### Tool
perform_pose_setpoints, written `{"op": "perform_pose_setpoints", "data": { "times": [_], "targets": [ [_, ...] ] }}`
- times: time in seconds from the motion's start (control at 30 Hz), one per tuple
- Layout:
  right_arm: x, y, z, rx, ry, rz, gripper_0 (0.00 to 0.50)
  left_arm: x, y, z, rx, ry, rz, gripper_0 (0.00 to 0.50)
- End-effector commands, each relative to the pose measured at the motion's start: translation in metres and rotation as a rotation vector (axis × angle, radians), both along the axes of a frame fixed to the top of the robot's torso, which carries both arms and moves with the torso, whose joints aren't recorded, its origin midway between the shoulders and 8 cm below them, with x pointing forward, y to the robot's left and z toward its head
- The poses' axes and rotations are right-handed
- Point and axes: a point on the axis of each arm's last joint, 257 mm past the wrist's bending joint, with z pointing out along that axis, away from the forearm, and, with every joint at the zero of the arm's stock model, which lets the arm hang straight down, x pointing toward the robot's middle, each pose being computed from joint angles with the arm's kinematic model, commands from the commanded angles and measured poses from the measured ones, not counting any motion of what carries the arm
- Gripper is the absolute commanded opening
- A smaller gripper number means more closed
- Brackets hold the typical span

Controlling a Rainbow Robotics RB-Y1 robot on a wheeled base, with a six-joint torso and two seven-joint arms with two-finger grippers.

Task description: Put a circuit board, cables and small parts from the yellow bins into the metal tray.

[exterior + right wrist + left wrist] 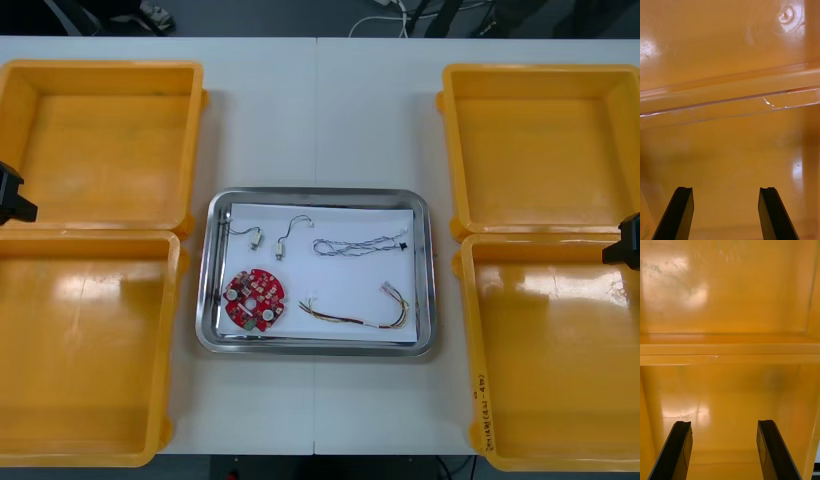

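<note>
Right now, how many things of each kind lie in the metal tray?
Red circuit board: 1
Blue-and-white twisted cable: 1
Red-and-yellow cable: 1
Small metal parts: 2
Total in the metal tray: 5
Left gripper and right gripper hover over the yellow bins, jaws open.

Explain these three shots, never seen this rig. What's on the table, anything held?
It's a two-armed robot at a light table. The wide picture looks down from above the arms. The two upright ones come from a camera on each wrist. Four yellow bins, two per side, look empty. The metal tray between them holds a round red circuit board, a twisted blue and white cable, a red and yellow cable and two small metal parts. The left pincer and right pincer each hang over the bins on their own side, fingers apart, holding nothing.
</note>
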Motion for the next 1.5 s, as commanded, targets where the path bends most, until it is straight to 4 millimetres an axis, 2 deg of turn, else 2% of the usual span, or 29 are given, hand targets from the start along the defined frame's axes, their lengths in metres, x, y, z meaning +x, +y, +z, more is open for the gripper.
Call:
{"op": "perform_pose_setpoints", "data": {
  "times": [0.03,0.27,0.5,0.9,1.5],
  "targets": [
    [0.0,-0.019,0.02,-0.054,-0.037,-0.015,0.5,-0.015,0.022,0.008,0.095,-0.025,-0.046,0.5],
    [0.0,-0.019,0.02,-0.054,-0.037,-0.015,0.5,-0.03,0.022,-0.006,0.089,-0.019,-0.036,0.5],
    [0.0,-0.019,0.02,-0.054,-0.037,-0.015,0.5,-0.036,0.02,-0.013,0.083,-0.016,-0.035,0.5],
    [0.0,-0.019,0.02,-0.054,-0.037,-0.015,0.5,-0.036,0.01,-0.024,0.044,-0.016,-0.041,0.5],
    [0.0,-0.019,0.02,-0.054,-0.037,-0.015,0.5,-0.041,0.012,-0.03,0.049,0.0,-0.049,0.5]
  ]
}}
